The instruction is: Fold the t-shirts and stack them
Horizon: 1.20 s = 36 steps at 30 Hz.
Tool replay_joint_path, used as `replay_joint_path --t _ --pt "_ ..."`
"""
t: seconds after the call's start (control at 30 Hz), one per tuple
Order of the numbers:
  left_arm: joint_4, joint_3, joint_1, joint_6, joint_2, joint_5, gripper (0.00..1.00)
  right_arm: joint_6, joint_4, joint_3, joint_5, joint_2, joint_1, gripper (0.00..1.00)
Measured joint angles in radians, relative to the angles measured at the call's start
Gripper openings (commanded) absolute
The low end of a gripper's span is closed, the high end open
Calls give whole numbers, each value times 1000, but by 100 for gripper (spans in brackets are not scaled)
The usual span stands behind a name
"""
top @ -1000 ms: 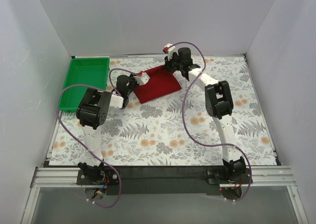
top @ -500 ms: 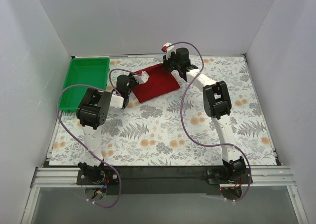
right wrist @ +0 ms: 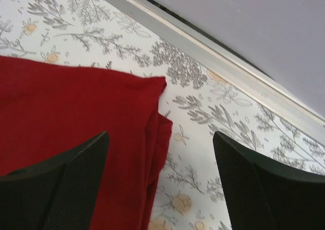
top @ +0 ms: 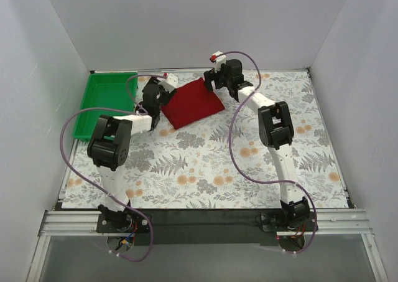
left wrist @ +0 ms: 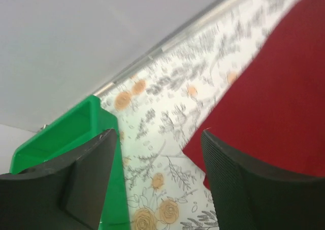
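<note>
**fernfan:** What's seen on the table (top: 205,170) here? Biggest stuff first pls, and the tub before anything else.

**yam_lurker:** The table is covered in a leaf-and-flower print. The green tray (top: 102,101) is parked at the far left corner, and only its own green bottom is seen from above. The t-shirt (top: 191,103) isn't in it. It's laid flat on the print at the far middle, just right of the tray but not touching it.

**fernfan:** And how's the shirt looking?

**yam_lurker:** Plain dark red, soft cloth, folded into a rough rectangle. At the corner caught by the right wrist camera, a couple of folded layers are seen stacked, with the lower one poking out a bit. It's turned askew to the table edges. The long axis is run roughly left to right, with the right end swung toward the far side.

**fernfan:** Claws?

**yam_lurker:** The left gripper (left wrist: 160,164) is held at the shirt's left edge, between tray and shirt, jaws spread wide with nothing pinched. The right gripper (right wrist: 160,164) is held over the far corner, also spread wide, nothing gripped.
</note>
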Motion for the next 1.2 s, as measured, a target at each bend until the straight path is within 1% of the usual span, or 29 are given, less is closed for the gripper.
replay_joint_path --t 0.1,0.13,0.23,0.3,0.43,0.53,0.67,0.8,0.93,1.1,1.2 --pt "-98 32 1 -136 -110 -10 69 27 -3 -78 -49 -50 -31 77" --pt "-130 37 1 -187 -153 -10 72 34 -7 -100 -74 -67 -42 77" --pt "-237 48 4 -379 -275 2 73 74 -29 -162 -173 -117 -78 79" --pt "-313 53 10 -506 -327 46 73 113 -42 -176 -234 -134 -101 79" --pt "-409 12 31 -761 -374 154 73 200 -83 -187 -329 -136 -122 78" --pt "-451 -80 48 -937 -378 229 72 257 -122 -196 -389 -135 -121 76" --pt "-505 -171 61 -1120 -352 296 70 296 -156 -208 -438 -135 -117 75" --pt "-530 -190 61 -1254 -321 319 70 312 -172 -235 -448 -135 -114 72" --pt "-531 -189 61 -1349 -289 320 68 314 -192 -263 -443 -135 -114 70" --pt "-546 -183 61 -1423 -212 340 67 323 -206 -278 -443 -133 -118 72" --pt "-543 -185 63 -1437 -213 349 66 341 -208 -273 -465 -125 -119 71"
